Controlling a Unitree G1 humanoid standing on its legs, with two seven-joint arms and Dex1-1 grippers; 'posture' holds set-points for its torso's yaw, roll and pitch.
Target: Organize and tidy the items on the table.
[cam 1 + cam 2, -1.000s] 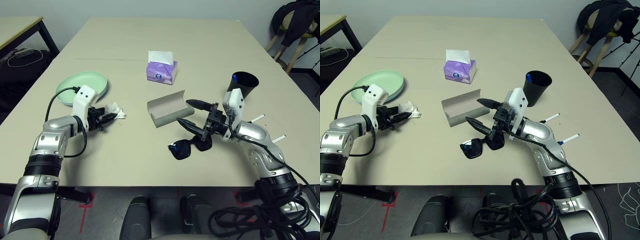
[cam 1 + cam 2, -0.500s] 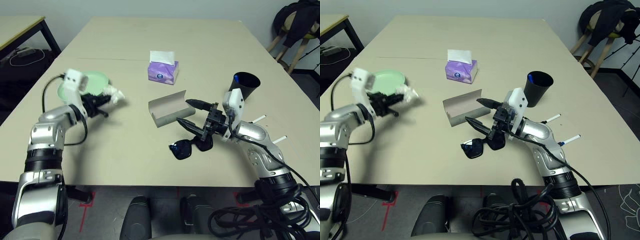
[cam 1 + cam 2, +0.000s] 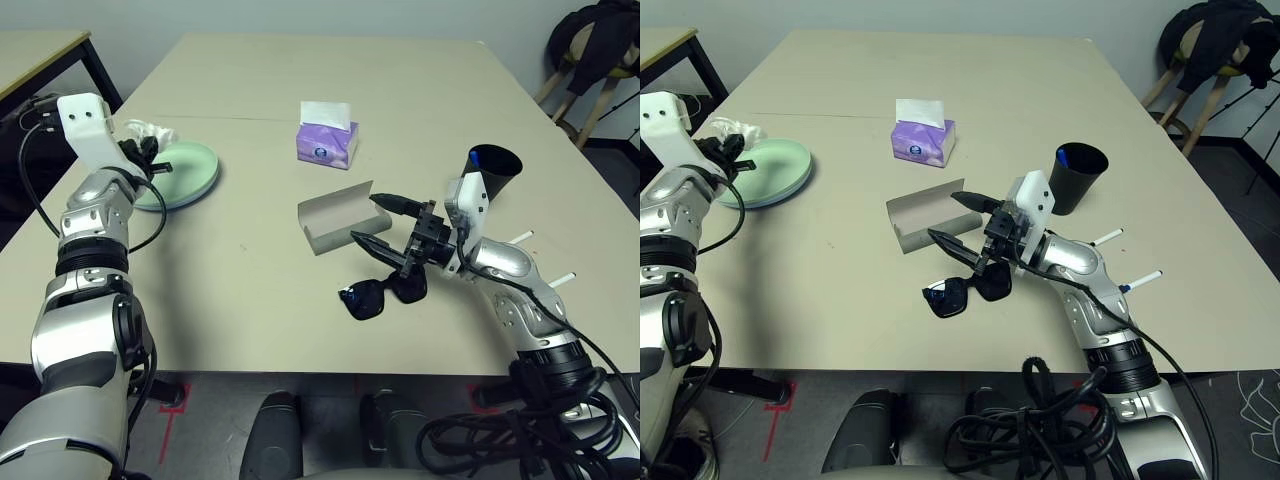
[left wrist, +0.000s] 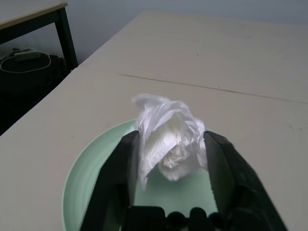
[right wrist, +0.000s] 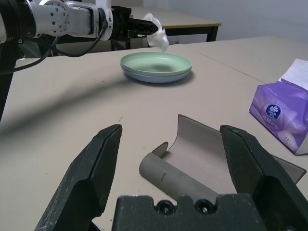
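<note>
The crumpled white tissue (image 4: 168, 130) hangs over the far left rim of the pale green plate (image 3: 185, 172), which is stacked on a pale blue plate (image 5: 156, 77). My left gripper (image 4: 171, 144) is open, its fingers (image 4: 118, 168) spread on either side of the tissue. My right gripper (image 3: 367, 222) is open and empty, hovering just above the black sunglasses (image 3: 380, 295), beside the open grey glasses case (image 3: 335, 215). A black cup (image 3: 490, 170) holds a blue pen. Two white pens (image 3: 515, 237) lie to its right. The purple tissue box (image 3: 324, 142) stands mid-table.
A smaller dark-legged table (image 3: 40, 50) stands off the far left, with cables on the floor below it. A stool with a black jacket (image 3: 600, 50) is at the far right. The beige table (image 3: 240, 290) has bare room between the plates and the case.
My left arm swung up and to the left, carrying the tissue from the tabletop to above the plate's far rim, and its fingers drew a little closer together. The right arm stayed put.
</note>
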